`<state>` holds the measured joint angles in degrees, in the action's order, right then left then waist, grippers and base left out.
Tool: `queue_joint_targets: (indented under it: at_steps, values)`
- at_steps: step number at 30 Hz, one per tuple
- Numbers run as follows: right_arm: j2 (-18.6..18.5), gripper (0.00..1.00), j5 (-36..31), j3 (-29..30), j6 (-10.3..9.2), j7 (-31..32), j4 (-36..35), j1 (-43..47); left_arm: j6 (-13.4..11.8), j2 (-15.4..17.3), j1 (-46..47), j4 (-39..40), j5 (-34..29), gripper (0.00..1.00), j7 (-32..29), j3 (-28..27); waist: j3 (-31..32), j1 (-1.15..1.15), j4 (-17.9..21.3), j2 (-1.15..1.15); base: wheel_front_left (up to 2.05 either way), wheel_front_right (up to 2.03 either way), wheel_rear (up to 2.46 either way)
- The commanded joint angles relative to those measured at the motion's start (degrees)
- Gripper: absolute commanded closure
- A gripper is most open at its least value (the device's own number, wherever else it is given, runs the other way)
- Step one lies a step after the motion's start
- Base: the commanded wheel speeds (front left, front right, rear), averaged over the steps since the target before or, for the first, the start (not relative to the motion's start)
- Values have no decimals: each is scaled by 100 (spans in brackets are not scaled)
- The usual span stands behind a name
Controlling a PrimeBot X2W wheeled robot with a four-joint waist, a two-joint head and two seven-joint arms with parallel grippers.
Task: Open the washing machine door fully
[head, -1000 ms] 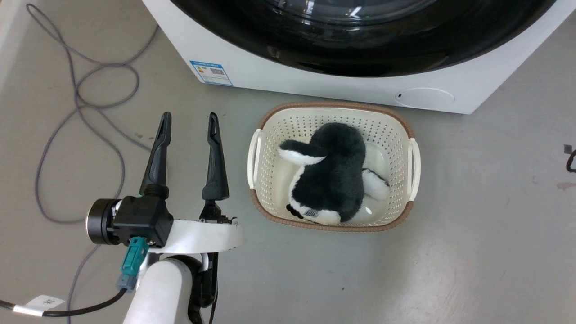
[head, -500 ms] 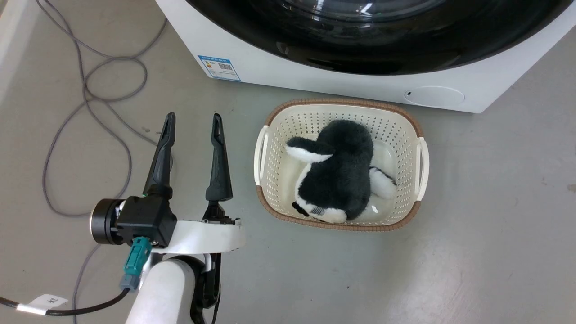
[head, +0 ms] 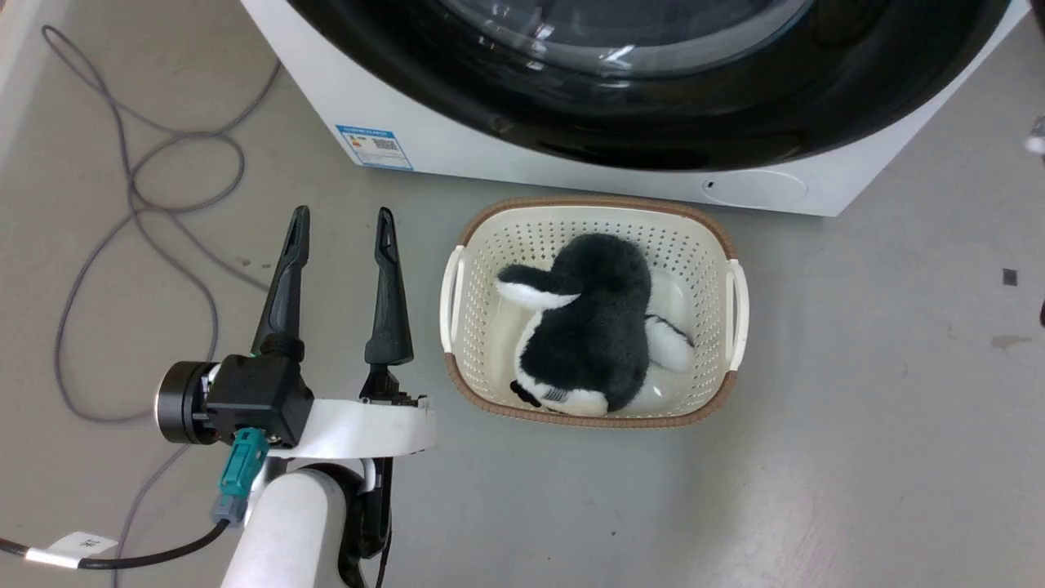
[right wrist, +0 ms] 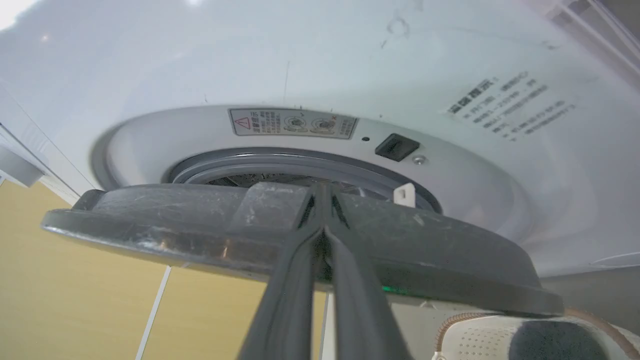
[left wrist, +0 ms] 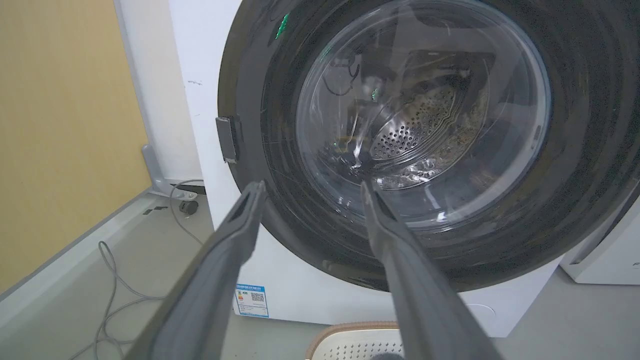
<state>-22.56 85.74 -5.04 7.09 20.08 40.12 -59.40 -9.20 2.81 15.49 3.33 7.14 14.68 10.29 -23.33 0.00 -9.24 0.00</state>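
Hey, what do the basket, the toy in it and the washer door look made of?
basket: likely matte cream plastic, perforated walls. toy: plush fabric, fuzzy pile. washing machine door: glossy black ring, probably plastic, scuffed; the clear bowl is glass or plastic, reflective.

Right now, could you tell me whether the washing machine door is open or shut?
Partly open: the washing machine door stands clear of the washing machine, baring its grey rubber ring.
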Motion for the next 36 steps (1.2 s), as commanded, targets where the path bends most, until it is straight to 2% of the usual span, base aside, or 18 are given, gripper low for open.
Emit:
queue_joint_targets:
  at_steps: [1,20,36]
  values:
    - [262,100,62,-168,40,141,-83,168,34,7,-3,-23,-36,0,32,-14,36,0,41,0,0,0,0]
    - [550,100,309,-495,40,390,-658,1150,157,7,-202,-115,-140,0,32,-148,481,0,264,0,0,0,0]
    - [792,100,546,-1009,40,1167,-2104,2451,215,7,-467,-174,-175,0,32,-260,839,0,330,0,0,0,0]
